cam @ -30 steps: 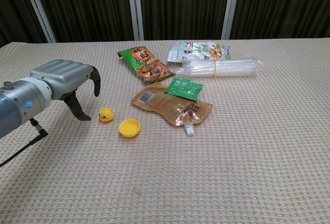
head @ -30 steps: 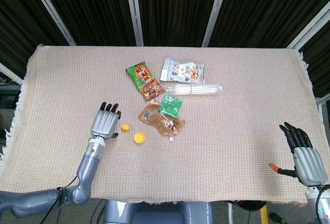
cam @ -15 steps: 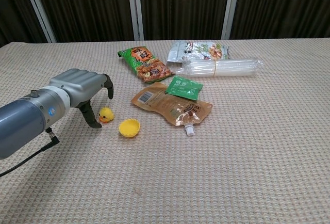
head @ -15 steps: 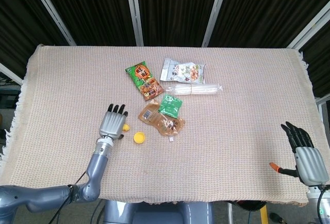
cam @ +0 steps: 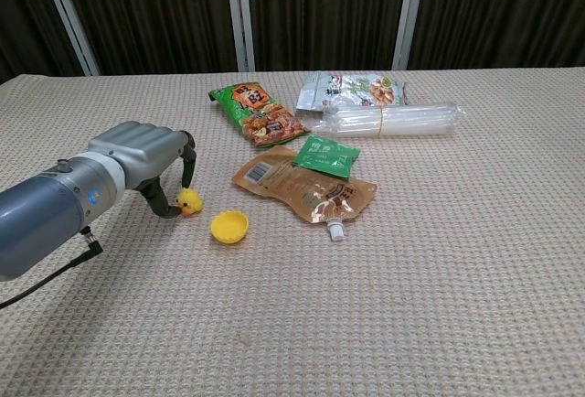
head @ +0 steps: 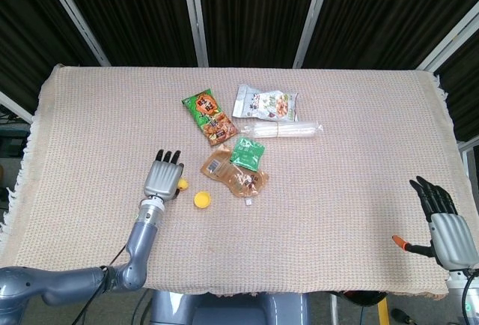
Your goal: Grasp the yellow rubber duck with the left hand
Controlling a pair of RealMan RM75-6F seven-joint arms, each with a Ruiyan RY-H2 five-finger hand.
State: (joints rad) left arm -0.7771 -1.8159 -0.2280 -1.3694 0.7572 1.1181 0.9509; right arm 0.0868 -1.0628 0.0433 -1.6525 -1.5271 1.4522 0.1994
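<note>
The small yellow rubber duck (cam: pixel 189 202) stands on the woven cloth, left of the middle; the head view shows only a sliver of the duck (head: pixel 182 184) beside my fingers. My left hand (cam: pixel 137 159) arches over it from the left. The thumb presses against the duck's left side and one fingertip comes down on its head, so it is pinched while resting on the cloth. From above, the left hand (head: pixel 162 177) lies palm down. My right hand (head: pixel 445 229) hovers above the table's near right corner, fingers spread, holding nothing.
A yellow cap-like half shell (cam: pixel 229 226) lies just right of the duck. Further right lie a brown pouch (cam: pixel 306 188), a green sachet (cam: pixel 326 155), a green snack bag (cam: pixel 259 116), a silver snack bag (cam: pixel 352 89) and a clear plastic sleeve (cam: pixel 393 120).
My left hand slid right from beside the duck to over it, and its thumb and fingers have curled in onto the duck. The right hand has hardly moved.
</note>
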